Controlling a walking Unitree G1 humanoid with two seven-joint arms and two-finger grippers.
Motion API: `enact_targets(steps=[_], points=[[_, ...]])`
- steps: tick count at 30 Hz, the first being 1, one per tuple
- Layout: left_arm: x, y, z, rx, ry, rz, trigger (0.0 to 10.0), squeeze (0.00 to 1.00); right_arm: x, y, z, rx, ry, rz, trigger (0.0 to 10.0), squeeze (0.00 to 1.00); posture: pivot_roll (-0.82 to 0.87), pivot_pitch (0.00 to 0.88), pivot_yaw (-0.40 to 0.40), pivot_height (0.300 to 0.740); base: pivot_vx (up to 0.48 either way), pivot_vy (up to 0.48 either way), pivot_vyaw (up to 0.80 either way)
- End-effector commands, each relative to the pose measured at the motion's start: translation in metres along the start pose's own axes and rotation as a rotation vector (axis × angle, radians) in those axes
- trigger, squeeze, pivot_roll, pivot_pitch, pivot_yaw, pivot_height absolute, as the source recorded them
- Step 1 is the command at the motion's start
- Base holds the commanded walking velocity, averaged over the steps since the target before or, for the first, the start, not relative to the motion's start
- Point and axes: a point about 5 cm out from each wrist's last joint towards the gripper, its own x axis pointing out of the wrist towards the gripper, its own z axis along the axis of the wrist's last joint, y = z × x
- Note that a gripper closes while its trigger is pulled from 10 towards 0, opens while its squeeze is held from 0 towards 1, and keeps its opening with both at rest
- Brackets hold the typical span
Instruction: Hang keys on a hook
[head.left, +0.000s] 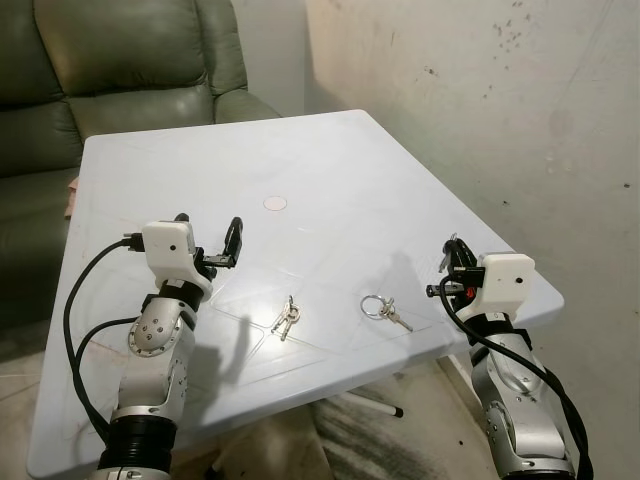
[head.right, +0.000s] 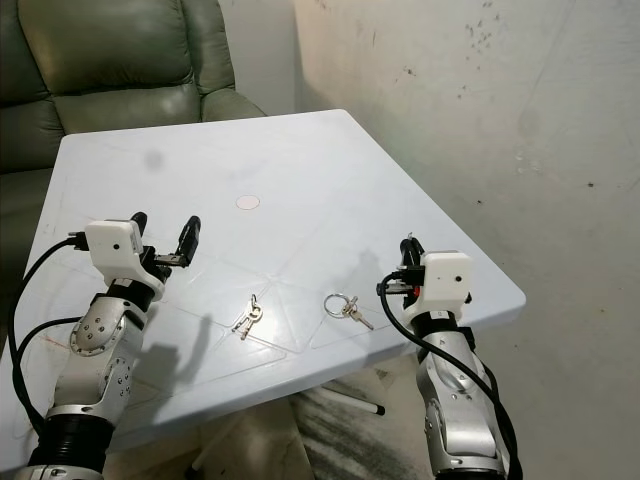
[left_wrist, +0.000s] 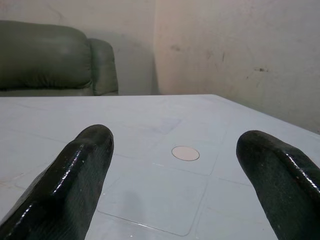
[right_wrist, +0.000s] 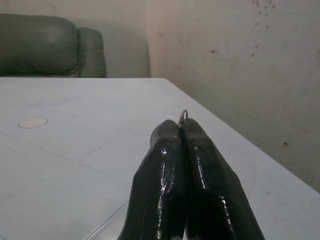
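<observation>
Head views: my left gripper (head.left: 208, 238) hovers over white table (head.left: 330, 160), fingers wide; two key sets lie between my arms, small bunch (head.left: 286, 316) and ringed keys (head.left: 382, 310); my right gripper (head.right: 407, 248) near table's right edge.
Right wrist: fingers (right_wrist: 165, 165) pressed together, metal ring (right_wrist: 183, 117) pinched at tips.

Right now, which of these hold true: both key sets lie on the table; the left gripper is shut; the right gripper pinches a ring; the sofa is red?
1. Both key sets lie on the table. True.
2. The left gripper is shut. False: its fingers stand wide apart, above the table.
3. The right gripper pinches a ring. True: the fingers are pressed together and a thin metal ring peeks out at their tips.
4. The sofa is red. False: it is green.
</observation>
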Motion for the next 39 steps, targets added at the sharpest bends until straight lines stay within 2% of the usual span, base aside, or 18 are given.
enact_targets(steps=[1, 8, 11, 15, 20, 23, 39], points=[[0.0029, -0.0002, 0.0033, 0.015, -0.012, -0.004, 10.0, 0.00, 0.0016, 0.0011, 0.0026, 0.002, -0.012, -0.002, 10.0, 0.00, -0.02, 0.000, 0.005, 0.740, 0.000, 0.000, -0.73], [0.0025, -0.0011, 0.0014, -0.029, -0.001, -0.012, 10.0, 0.00, 0.0013, 0.0014, 0.0027, 0.000, -0.011, 0.002, 10.0, 0.00, -0.02, 0.000, 0.004, 0.740, 0.000, 0.119, -0.72], [0.0021, -0.0006, 0.0019, -0.024, -0.006, -0.009, 10.0, 0.00, 0.0011, 0.0013, 0.0022, 0.001, -0.008, 0.002, 10.0, 0.00, -0.02, 0.000, 0.003, 0.740, 0.000, 0.477, -0.72], [0.0018, 0.0000, 0.0021, 0.008, -0.005, -0.001, 10.0, 0.00, 0.0008, 0.0012, 0.0018, 0.000, -0.007, 0.000, 10.0, 0.00, -0.02, 0.000, 0.003, 0.740, 0.000, 0.000, -0.72], [0.0023, -0.0008, 0.0012, -0.019, 0.005, -0.003, 10.0, 0.00, 0.0009, 0.0008, 0.0022, 0.001, -0.007, -0.001, 10.0, 0.00, -0.02, 0.000, 0.003, 0.740, 0.000, 0.000, -0.72], [0.0029, -0.0006, 0.0020, -0.001, 0.005, -0.004, 10.0, 0.00, 0.0013, 0.0008, 0.0024, 0.000, -0.007, 0.000, 10.0, 0.00, -0.02, 0.000, 0.003, 0.740, 0.000, 0.000, -0.72], [0.0040, -0.0016, 0.0018, -0.016, 0.013, -0.007, 10.0, 0.00, 0.0018, 0.0012, 0.0028, 0.001, -0.009, -0.001, 10.0, 0.00, -0.02, 0.000, 0.004, 0.740, 0.000, 0.000, -0.72]])
